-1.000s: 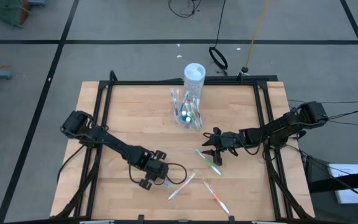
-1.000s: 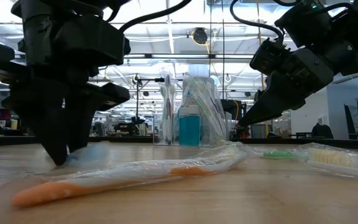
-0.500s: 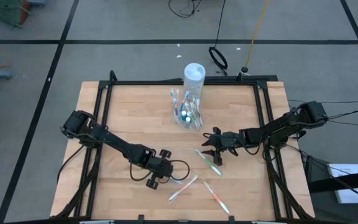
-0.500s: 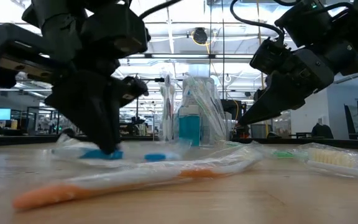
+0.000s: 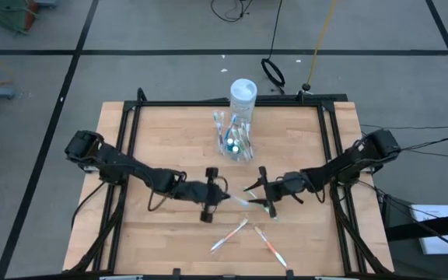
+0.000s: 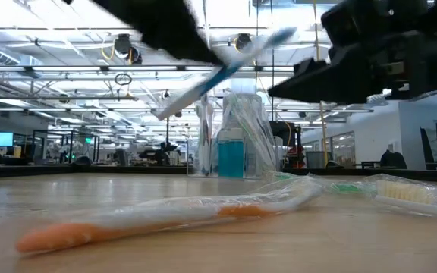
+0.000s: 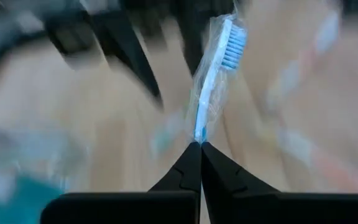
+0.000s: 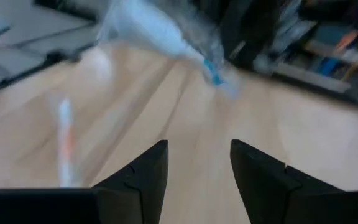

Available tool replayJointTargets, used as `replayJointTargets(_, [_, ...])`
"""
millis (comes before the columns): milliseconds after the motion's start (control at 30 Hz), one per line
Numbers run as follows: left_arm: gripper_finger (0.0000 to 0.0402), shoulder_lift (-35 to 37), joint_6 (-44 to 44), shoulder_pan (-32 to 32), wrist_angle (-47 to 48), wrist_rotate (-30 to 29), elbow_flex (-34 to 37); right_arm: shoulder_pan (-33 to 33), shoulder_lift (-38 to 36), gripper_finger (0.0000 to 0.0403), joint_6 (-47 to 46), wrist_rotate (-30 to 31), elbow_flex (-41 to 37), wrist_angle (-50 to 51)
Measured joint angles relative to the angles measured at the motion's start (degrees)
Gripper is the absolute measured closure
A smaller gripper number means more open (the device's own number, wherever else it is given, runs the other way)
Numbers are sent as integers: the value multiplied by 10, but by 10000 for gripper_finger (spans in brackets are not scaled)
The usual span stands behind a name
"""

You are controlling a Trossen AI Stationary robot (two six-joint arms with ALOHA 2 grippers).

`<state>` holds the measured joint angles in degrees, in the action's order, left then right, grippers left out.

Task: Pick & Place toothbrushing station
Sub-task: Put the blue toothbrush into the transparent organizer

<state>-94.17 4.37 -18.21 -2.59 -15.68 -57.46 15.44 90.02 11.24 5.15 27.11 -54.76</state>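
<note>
The left gripper (image 7: 200, 144) is pinching a wrapped blue toothbrush (image 7: 215, 68) above the table (image 5: 162, 132) centre. At its three o'clock the right gripper (image 5: 261, 194) is hovering with fingers spread, holding nothing. The clear toothbrushing station (image 5: 234, 138) is standing at twelve o'clock.

The high view looks straight down over the whole wooden surface (image 5: 154, 140), while the low view sits at surface level, facing across into the room. Each wrist view peers closely past its own fingers (image 7: 197, 168); all four share the wrapped blue toothbrush (image 7: 215, 68).
</note>
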Motion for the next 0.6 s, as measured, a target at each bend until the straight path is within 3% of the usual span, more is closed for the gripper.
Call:
replayJointTargets(100, [396,3,-2,11,-85,1,0,9,34,234,10,39,0,-113])
replayJointTargets(233, [394,4,24,19,-150,1,0,11,72,234,-12,40,3,-232])
replayJointTargets(600, [391,4,20,22,-146,1,0,12,87,234,-13,71,10,-263])
